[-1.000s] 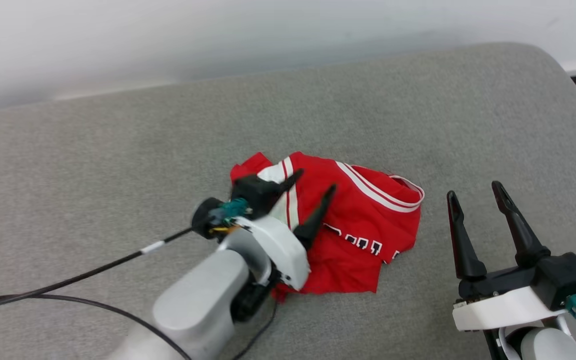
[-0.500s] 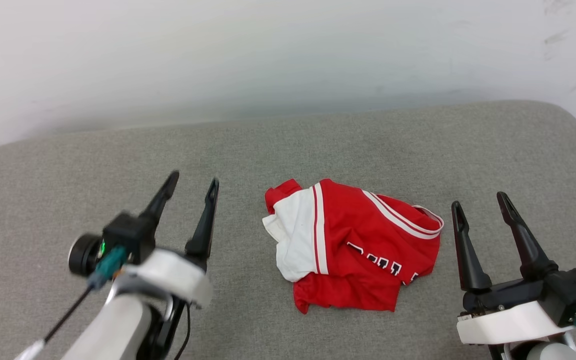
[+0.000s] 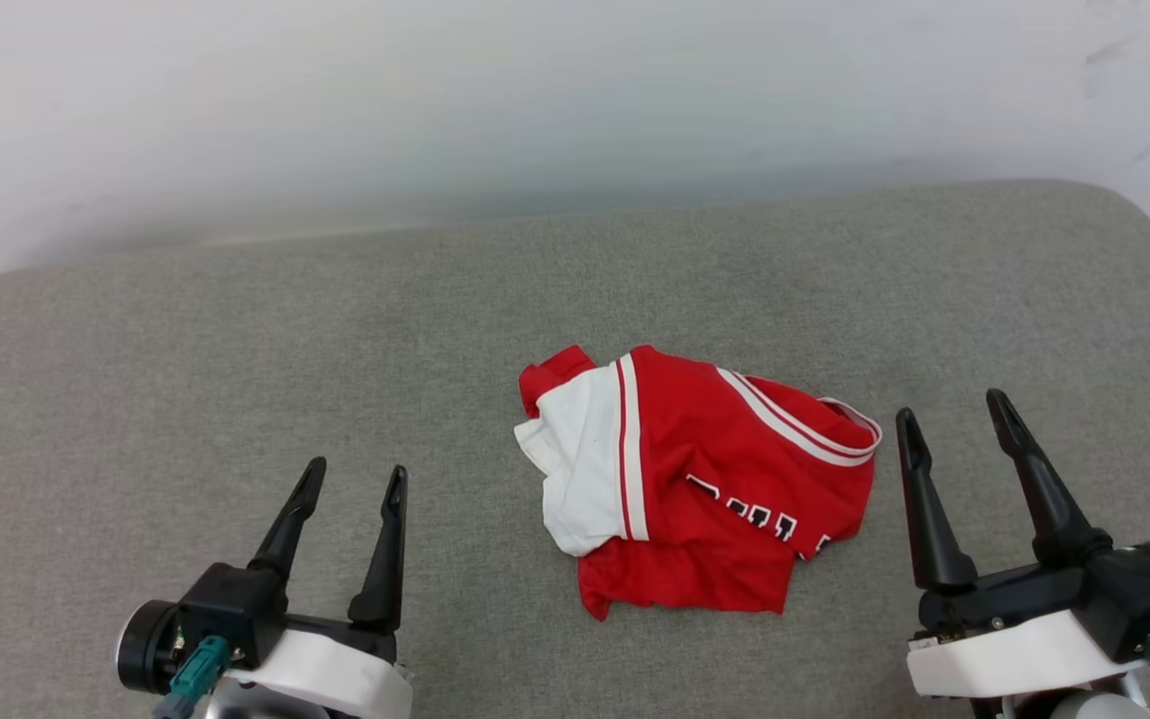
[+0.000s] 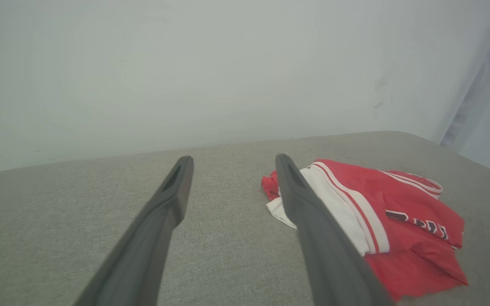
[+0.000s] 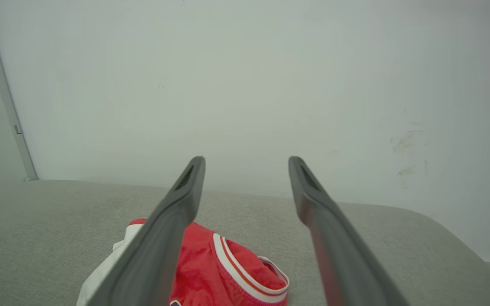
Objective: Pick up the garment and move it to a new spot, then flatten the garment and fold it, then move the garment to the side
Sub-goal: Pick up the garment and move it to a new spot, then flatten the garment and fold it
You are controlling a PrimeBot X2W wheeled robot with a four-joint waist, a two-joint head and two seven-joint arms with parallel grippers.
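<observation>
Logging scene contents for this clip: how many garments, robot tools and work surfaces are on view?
garment: 1
tools, both open: 2 (left tool, right tool)
grey padded surface: 1
Total: 4

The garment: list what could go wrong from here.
1. The garment lies crumpled in overlapping layers; a pinch may catch several at once, so it would lift bunched.
2. Its white sleeve is folded over the red body; grabbing there could twist it.
3. The left gripper and right gripper stand apart from it; an uneven reach might drag it.
</observation>
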